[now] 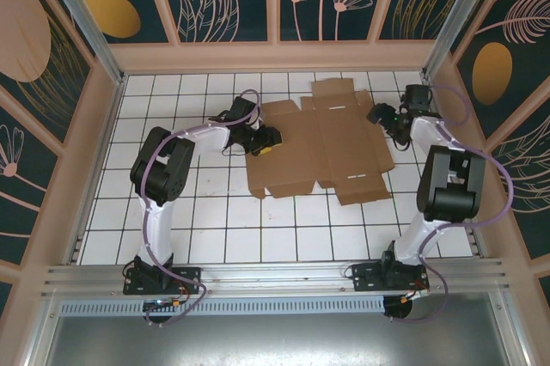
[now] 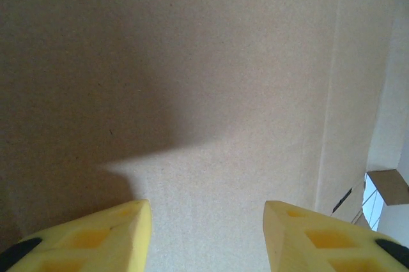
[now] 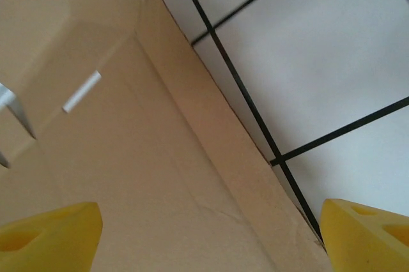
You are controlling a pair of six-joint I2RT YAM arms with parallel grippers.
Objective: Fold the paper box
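Your paper box (image 1: 322, 143) lies spread out on the white tiled tabletop (image 1: 172, 211). It is a brown sheet with flaps sticking out on its sides. Your left end effector (image 1: 265, 144) sits at the left edge of the paper box, just over the cardboard. Its yellow fingers (image 2: 96, 237) are spread apart, and plain brown cardboard shows in the gap between them; they pinch nothing. Your right end effector (image 1: 384, 117) is at the right edge of the paper box, near its far corner. Its fingers are spread wide with nothing pinched, and the box's edge runs through the gap, with white tile next to it.
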